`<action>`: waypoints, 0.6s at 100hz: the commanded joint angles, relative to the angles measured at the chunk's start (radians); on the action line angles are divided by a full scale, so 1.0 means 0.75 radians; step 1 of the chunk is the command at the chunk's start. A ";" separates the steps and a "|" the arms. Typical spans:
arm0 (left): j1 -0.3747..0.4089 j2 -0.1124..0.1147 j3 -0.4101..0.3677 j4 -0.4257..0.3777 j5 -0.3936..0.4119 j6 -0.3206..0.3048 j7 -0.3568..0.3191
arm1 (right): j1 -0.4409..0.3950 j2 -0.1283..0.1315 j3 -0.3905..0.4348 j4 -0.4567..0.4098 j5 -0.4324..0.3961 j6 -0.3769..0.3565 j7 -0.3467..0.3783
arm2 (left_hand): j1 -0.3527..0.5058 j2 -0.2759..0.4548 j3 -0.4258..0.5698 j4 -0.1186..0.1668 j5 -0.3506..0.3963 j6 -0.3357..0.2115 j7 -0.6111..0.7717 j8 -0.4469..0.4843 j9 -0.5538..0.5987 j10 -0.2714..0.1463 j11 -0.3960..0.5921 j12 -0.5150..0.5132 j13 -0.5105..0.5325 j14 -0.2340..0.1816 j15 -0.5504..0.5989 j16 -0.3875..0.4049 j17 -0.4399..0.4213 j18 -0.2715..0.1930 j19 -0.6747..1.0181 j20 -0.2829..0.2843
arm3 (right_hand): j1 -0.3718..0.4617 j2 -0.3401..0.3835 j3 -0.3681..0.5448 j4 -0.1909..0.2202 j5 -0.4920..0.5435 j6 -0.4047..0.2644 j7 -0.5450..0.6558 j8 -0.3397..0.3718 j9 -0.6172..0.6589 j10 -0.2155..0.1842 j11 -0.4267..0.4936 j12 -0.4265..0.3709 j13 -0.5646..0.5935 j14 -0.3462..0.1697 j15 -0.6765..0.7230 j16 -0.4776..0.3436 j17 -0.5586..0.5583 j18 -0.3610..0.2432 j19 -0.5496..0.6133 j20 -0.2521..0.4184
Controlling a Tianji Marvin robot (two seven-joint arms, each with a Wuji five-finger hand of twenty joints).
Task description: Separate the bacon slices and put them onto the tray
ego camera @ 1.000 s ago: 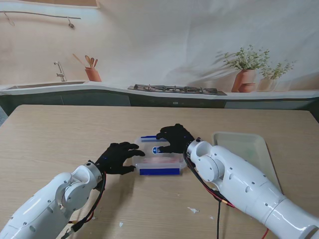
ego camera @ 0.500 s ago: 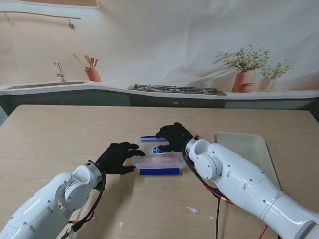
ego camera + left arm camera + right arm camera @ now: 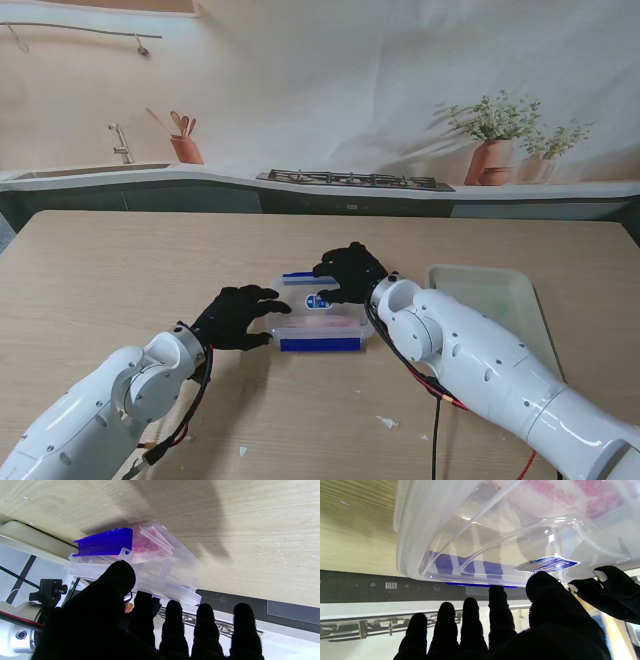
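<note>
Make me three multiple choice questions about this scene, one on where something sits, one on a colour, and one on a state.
1. Where does the tray lie relative to the clear box?
A. To its right
B. To its left
C. Underneath it

2. What colour are the clips on the box?
A. Green
B. Blue
C. Yellow

3. What is the state of the box lid?
A. Lying on the tray
C. Missing
B. On the box

Answers:
1 A, in the stand view the tray lies on the table to the robot's right of the box, apart from it.
2 B, a blue clip runs along the side nearest me.
3 B, the clear lid with its label covers the pink bacon, while the left hand and right hand rest their fingers at the box's edges.
</note>
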 commanded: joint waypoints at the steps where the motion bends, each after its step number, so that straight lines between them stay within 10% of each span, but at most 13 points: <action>1: 0.018 0.002 0.014 0.039 0.011 0.013 -0.040 | -0.003 -0.010 -0.004 0.016 -0.006 0.021 0.014 | -0.008 0.012 -0.017 0.020 0.083 0.073 0.073 0.013 0.026 0.048 0.039 -0.001 -0.004 -0.019 -0.021 -0.006 -0.011 -0.018 -0.040 -0.018 | 0.017 0.036 0.021 0.099 -0.050 0.173 -0.075 -0.064 -0.042 -0.005 -0.005 -0.011 -0.048 -0.024 0.007 0.011 -0.030 -0.018 -0.042 0.026; 60: 0.015 0.002 0.013 0.047 0.010 0.010 -0.035 | 0.023 -0.022 -0.043 0.013 -0.002 0.088 0.019 | -0.009 0.009 -0.020 0.021 0.080 0.068 0.071 0.012 0.026 0.044 0.034 -0.004 -0.004 -0.021 -0.025 -0.007 -0.011 -0.016 -0.054 -0.010 | -0.017 -0.003 0.079 0.096 -0.072 0.223 -0.084 -0.142 -0.048 0.017 -0.077 -0.042 -0.048 -0.023 0.000 0.007 -0.025 -0.015 -0.044 0.025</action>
